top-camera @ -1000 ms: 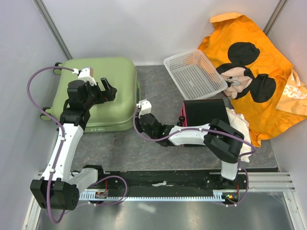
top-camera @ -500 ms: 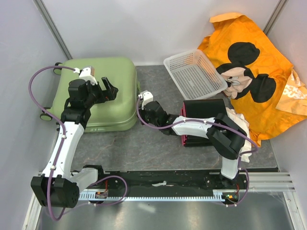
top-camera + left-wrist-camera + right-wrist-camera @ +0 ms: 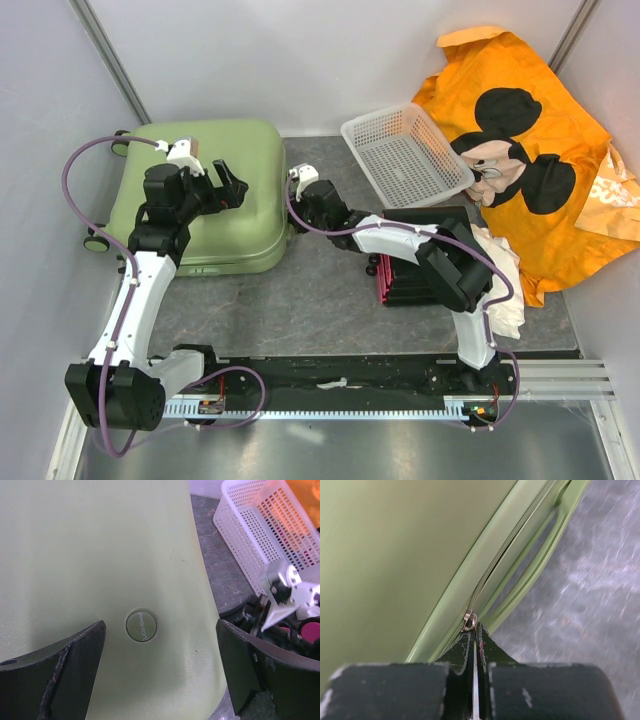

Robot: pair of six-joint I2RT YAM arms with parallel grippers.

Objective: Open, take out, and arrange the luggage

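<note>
Currently the luggage point(image 3: 255, 150) lies flat and closed in the upper left of the overhead view, on the grey surface point(image 3: 300, 300), with its small black wheels point(image 3: 97, 242) at the left edge of the frame. The left end effector point(image 3: 228, 183) hangs over the lid with its jaws fully spread and holds nothing; in its wrist view the round logo badge point(image 3: 140, 625) sits between the two fingers. The right end effector point(image 3: 474, 630) is fully closed at the seam on the shell's right-hand edge, and the metal zipper pull point(image 3: 469, 618) sits at its tips, apparently pinched. We judge the shell stiff, smooth and slippery, with no purchase on the broad lid, so an open-jaw pinch there would likely slide. The pull is small and thin, so we expect it to slip free unless it is dragged in line with the zipper track. The case looks bulky and may shift on the surface under a sideways tug, so bracing the lid seems wise. The moulded side handle point(image 3: 535, 565) looks like the better hold for lifting.
</note>
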